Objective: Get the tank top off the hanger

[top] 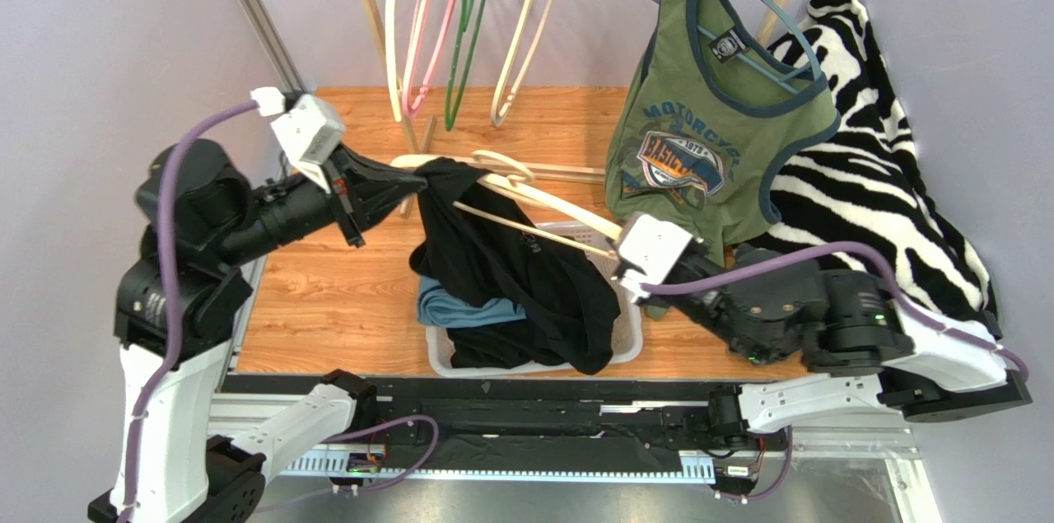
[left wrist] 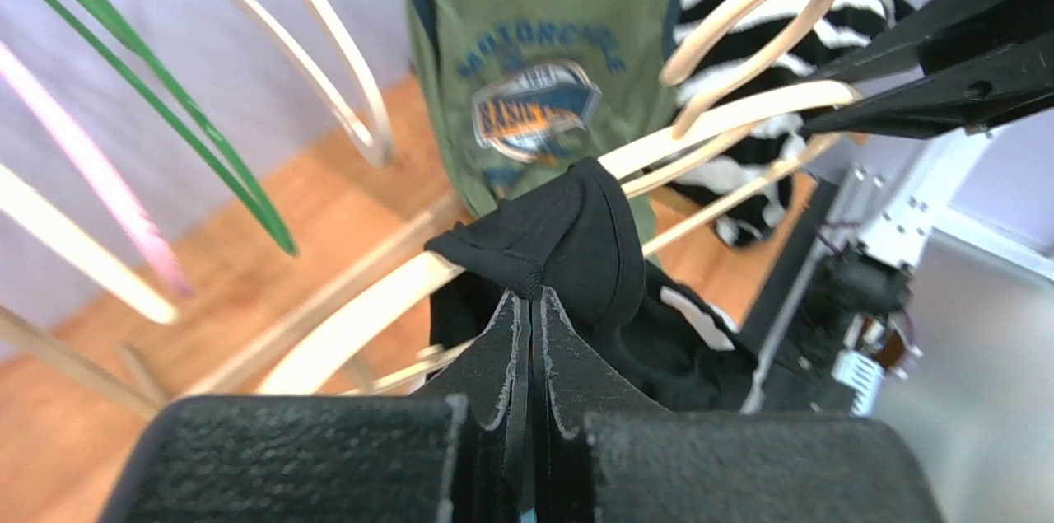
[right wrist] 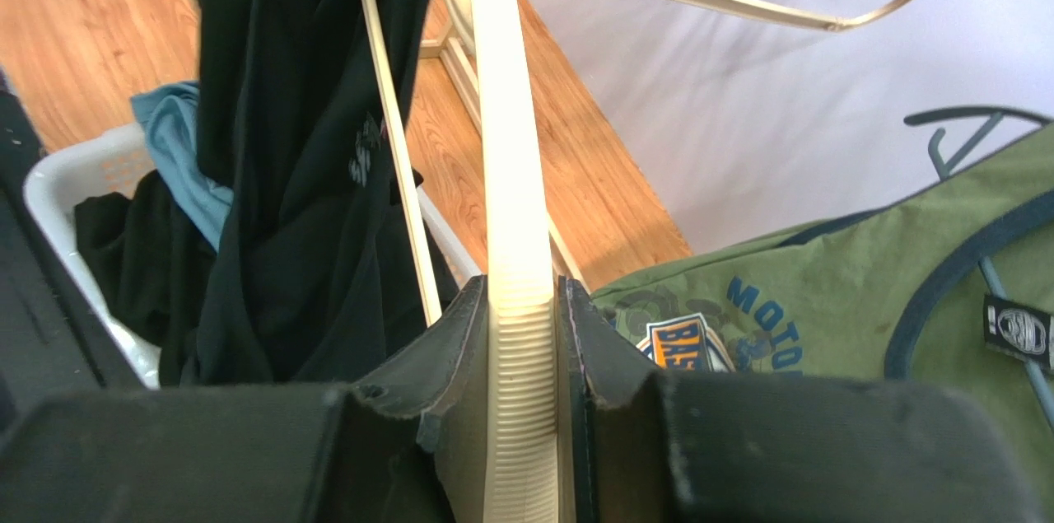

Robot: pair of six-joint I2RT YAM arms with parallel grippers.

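A black tank top [top: 520, 270] hangs on a cream plastic hanger [top: 544, 204] above the basket, held in mid-air. My left gripper [top: 415, 181] is at the garment's upper left corner, shut on a fold of its black shoulder fabric [left wrist: 569, 239]; in the left wrist view the fingertips [left wrist: 530, 298] pinch the fabric beside the hanger bar. My right gripper [top: 615, 254] is shut on the hanger's ribbed right arm [right wrist: 507, 177], with the cream bar clamped between both fingers [right wrist: 520, 295]. The rest of the tank top [right wrist: 297, 177] droops left of that bar.
A white basket [top: 631, 344] under the garment holds blue and dark clothes. On the rail hang a green printed tank top [top: 705, 128] and several bare hangers [top: 427, 17]. A zebra-striped cloth [top: 866, 165] lies at the right.
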